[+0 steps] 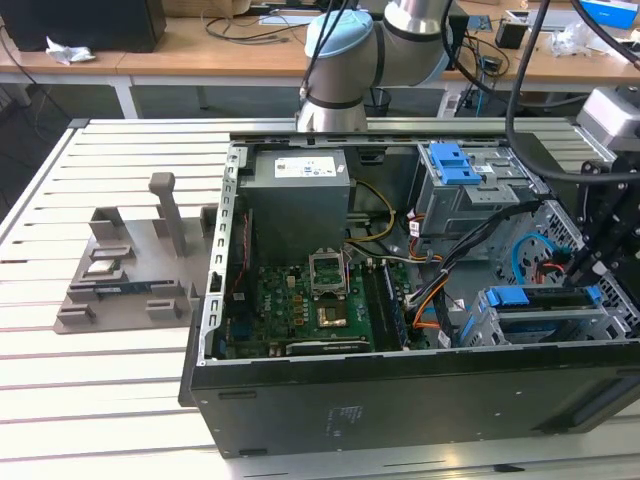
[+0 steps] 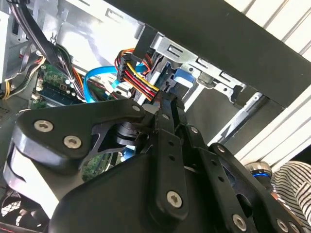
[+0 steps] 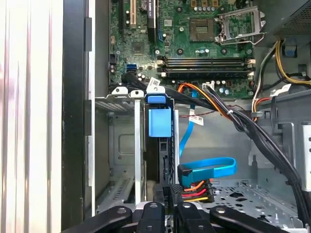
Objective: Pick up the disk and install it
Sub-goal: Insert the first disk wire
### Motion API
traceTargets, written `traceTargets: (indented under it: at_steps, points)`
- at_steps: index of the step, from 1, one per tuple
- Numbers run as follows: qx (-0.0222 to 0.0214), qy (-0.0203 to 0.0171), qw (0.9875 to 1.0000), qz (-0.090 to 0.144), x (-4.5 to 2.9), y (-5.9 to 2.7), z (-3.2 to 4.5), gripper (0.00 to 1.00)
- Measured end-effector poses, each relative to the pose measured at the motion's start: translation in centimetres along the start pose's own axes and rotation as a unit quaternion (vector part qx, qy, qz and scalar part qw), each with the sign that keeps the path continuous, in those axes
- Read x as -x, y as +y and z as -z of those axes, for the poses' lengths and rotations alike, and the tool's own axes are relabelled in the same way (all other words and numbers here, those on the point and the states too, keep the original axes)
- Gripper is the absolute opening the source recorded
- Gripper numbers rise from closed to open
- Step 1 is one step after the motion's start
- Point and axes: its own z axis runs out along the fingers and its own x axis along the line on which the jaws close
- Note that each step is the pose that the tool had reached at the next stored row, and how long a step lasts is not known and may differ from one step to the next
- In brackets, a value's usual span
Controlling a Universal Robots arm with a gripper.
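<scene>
The disk (image 3: 159,160) stands on edge in the drive cage (image 3: 124,145) at the case's front corner, its long axis running straight away from the pincer (image 3: 167,206), whose fingers appear closed on the disk's near end.

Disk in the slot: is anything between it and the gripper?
Nothing I can see. The gripper sits right at the end of the disk, which stands on edge in its bay. A plug with orange and red wires lies close beside them, not between.
</scene>
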Motion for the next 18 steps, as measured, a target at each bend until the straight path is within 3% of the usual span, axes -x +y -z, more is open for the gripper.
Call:
traceTargets:
  at_steps: [18]
  points:
    - [-0.0001, 0.0005, 1.0000, 0.005, 0.24, 0.22, -1.42, 0.16]
